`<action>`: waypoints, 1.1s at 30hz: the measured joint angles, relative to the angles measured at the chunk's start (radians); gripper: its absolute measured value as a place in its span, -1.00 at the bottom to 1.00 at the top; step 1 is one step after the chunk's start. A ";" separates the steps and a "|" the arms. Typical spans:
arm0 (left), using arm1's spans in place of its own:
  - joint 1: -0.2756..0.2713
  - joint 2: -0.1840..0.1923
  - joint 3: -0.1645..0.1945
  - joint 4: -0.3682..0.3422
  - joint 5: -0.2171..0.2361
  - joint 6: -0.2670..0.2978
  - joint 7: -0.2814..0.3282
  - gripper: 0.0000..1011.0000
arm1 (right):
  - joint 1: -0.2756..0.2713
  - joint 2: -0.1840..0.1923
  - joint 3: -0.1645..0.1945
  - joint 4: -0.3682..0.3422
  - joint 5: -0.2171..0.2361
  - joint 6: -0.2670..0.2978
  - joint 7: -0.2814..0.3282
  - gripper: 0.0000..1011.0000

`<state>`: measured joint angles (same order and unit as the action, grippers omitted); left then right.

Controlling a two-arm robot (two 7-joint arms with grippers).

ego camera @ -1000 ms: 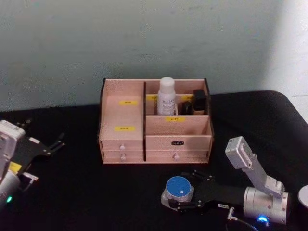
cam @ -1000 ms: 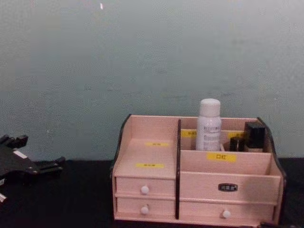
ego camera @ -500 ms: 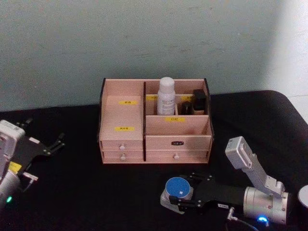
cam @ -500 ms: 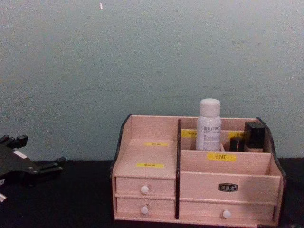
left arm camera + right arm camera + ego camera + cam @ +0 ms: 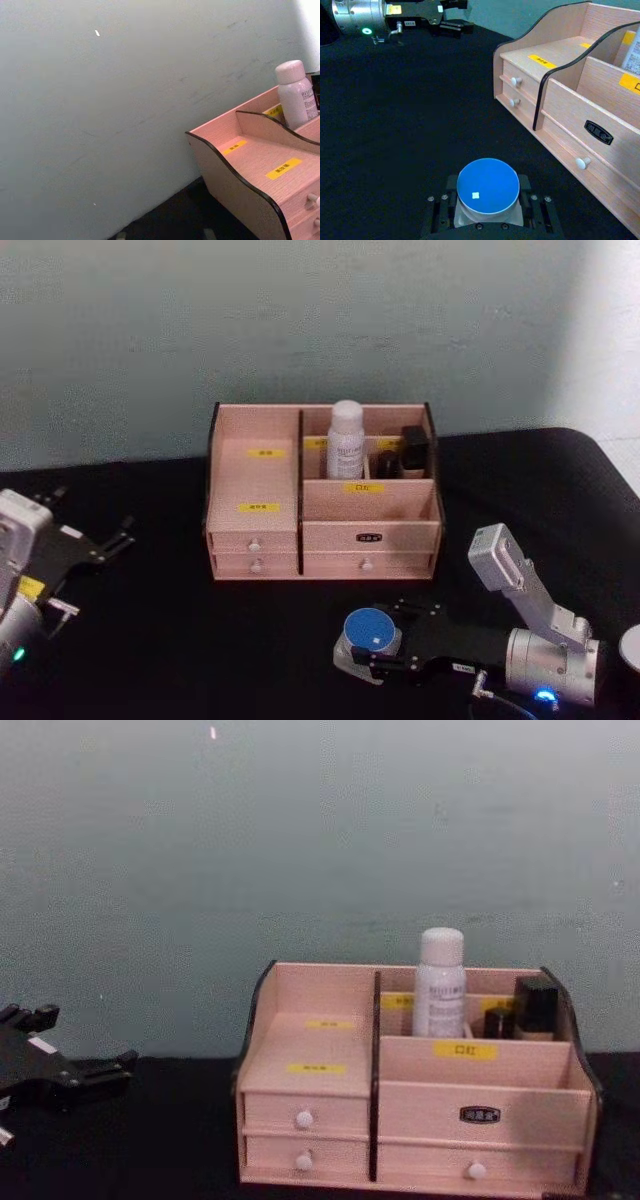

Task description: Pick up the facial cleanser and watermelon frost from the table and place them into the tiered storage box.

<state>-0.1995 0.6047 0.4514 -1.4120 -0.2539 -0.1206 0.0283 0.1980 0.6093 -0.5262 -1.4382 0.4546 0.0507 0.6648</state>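
Watermelon frost point(image 5: 488, 187) seemingly gripped in right hand point(image 5: 379, 640), arm low, horiz.

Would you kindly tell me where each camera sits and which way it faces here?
Head: high, looking down at the tiered storage box and table; both arms show, right claw closed on the watermelon frost.
Chest: low, facing the box's front; left claw at its left edge.
Left wrist: beside the box's left end, facing the wall and facial cleanser.
Right wrist: above its claw, looking across the table.
Head and right wrist share the watermelon frost.
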 joint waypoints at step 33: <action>0.000 0.000 0.000 0.000 0.000 0.000 0.000 0.98 | 0.006 0.005 0.016 -0.033 0.028 -0.039 0.012 0.43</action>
<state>-0.1995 0.6047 0.4514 -1.4120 -0.2540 -0.1206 0.0283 0.2045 0.6147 -0.5104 -1.4714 0.4823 0.0114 0.6772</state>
